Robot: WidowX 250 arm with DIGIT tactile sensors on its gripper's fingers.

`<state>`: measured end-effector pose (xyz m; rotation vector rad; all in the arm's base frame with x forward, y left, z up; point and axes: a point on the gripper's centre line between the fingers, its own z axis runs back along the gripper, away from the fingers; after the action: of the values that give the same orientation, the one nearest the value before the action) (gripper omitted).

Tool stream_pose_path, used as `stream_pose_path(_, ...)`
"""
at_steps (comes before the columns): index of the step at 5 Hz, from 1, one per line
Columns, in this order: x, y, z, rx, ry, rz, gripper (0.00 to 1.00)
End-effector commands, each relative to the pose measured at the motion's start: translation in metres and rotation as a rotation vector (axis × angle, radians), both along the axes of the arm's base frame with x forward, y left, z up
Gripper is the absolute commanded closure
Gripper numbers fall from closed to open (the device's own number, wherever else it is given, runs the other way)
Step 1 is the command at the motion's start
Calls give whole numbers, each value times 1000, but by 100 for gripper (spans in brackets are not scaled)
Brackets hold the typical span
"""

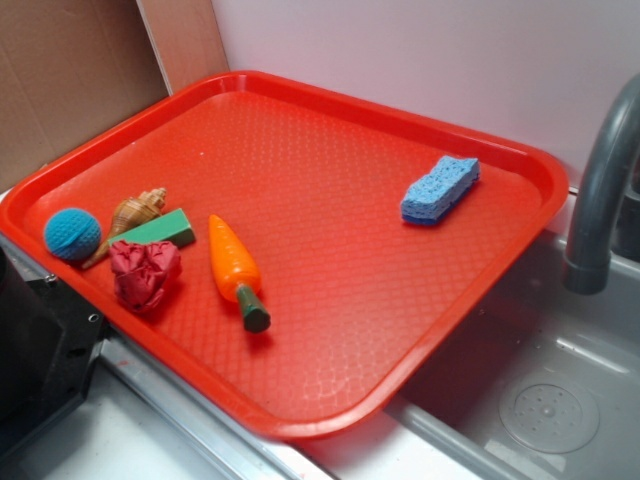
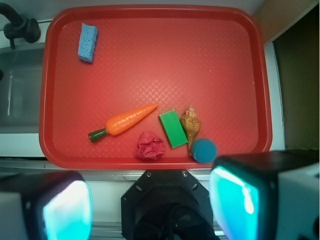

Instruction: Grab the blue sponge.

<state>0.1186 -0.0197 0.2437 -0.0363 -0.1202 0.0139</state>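
Sponge [image 2: 88,42] first: the blue sponge you are after lies flat on the red tray [image 2: 150,65], in the tray corner farthest from your gripper [image 2: 150,202] and off to the gripper's left in the wrist view, near the dark faucet [image 2: 17,25]. It is a small rectangular block, light blue on top with a darker blue layer along one long side. Nothing touches it, and it sits well apart from everything else on the tray.

Your gripper shows only at the bottom edge of the wrist view. Its two fingers [image 2: 235,202] stand wide apart, released, with nothing between them, and each inner face glows teal. They sit on the near side of the tray, well short of the sponge. The exterior view does not show the fingers at all.

Closer to the gripper, a cluster of toys lies along the near part of the tray. A toy carrot [image 2: 127,122] lies at a slant, its green stem end pointing toward the gripper's left. Just right of it is a green block [image 2: 173,128], and touching that block's right side is a tan seashell [image 2: 190,125]. A round teal-blue knitted ball [image 2: 204,150] rests against the near end of the shell. A crumpled red cloth [image 2: 150,147] lies between the carrot and the block, on their near side.

The tray sits beside a grey sink basin [image 1: 540,390].
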Motion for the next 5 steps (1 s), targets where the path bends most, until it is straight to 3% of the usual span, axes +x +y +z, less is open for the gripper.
stream_pose_path(1, 0, 0, 0, 0, 0, 0, 0)
stream_pose_path(2, 50, -32, -50, -75, 75, 111, 0)
stream_pose_path(3, 100, -48, -87, -35, 40, 152, 0)
stream_pose_path(4, 148, -54, -127, -56, 2, 219, 0)
stream_pose_path(5, 168, -64, -149, -45, 5, 198, 0)
